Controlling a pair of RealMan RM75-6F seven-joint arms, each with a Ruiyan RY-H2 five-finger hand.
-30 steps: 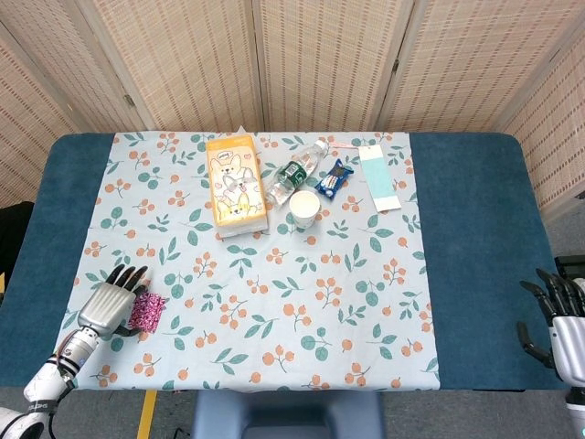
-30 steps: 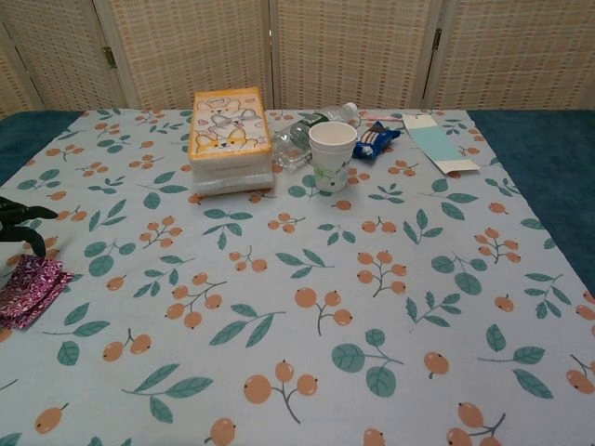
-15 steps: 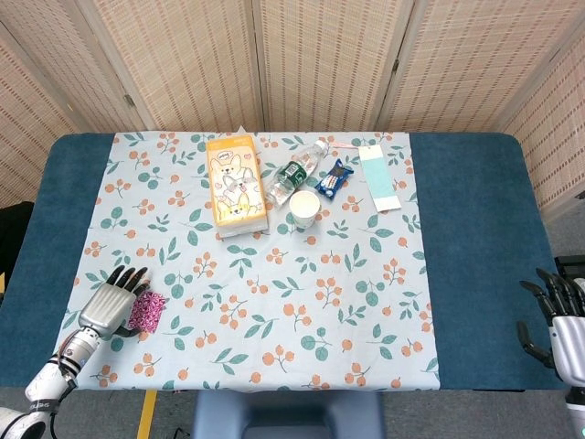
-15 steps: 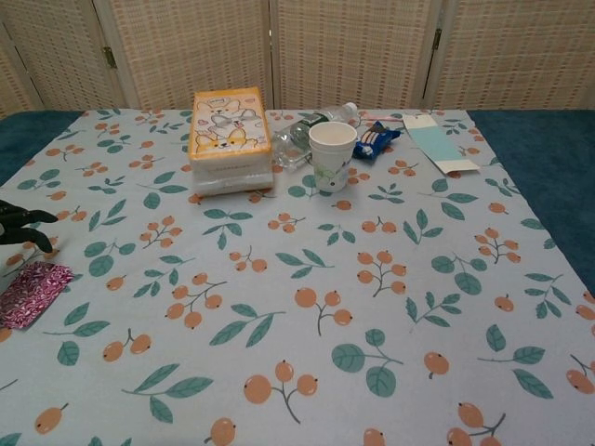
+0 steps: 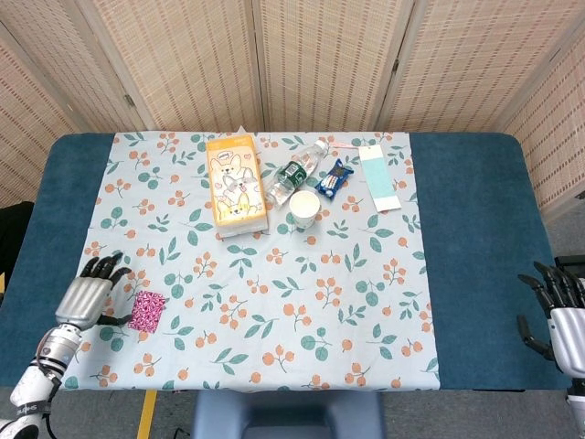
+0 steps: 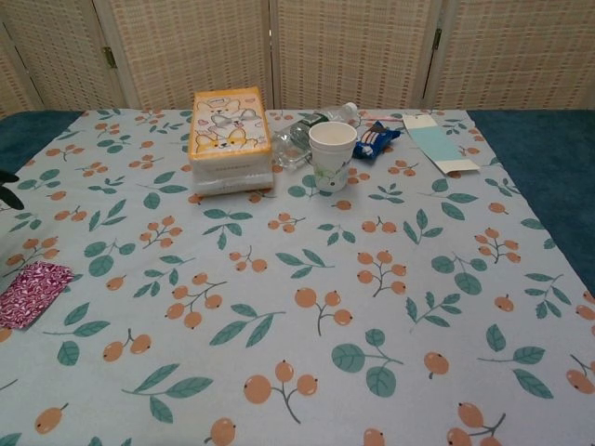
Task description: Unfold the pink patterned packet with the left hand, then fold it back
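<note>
The pink patterned packet (image 5: 147, 311) (image 6: 31, 292) lies flat and folded on the floral cloth near the table's front left. My left hand (image 5: 85, 293) hovers just left of it, fingers spread, holding nothing and apart from the packet. In the chest view only a dark fingertip (image 6: 7, 190) shows at the left edge. My right hand (image 5: 559, 311) stays at the table's right front edge, fingers apart and empty.
At the back stand a yellow tissue box (image 5: 235, 186), a lying water bottle (image 5: 294, 172), a paper cup (image 5: 305, 209), a blue snack wrapper (image 5: 335, 178) and a pale green card (image 5: 378, 178). The floral cloth (image 5: 274, 302) covers the middle.
My left hand let go of the packet and drew away to the left. The packet settled flat on the cloth. The right hand stayed put.
</note>
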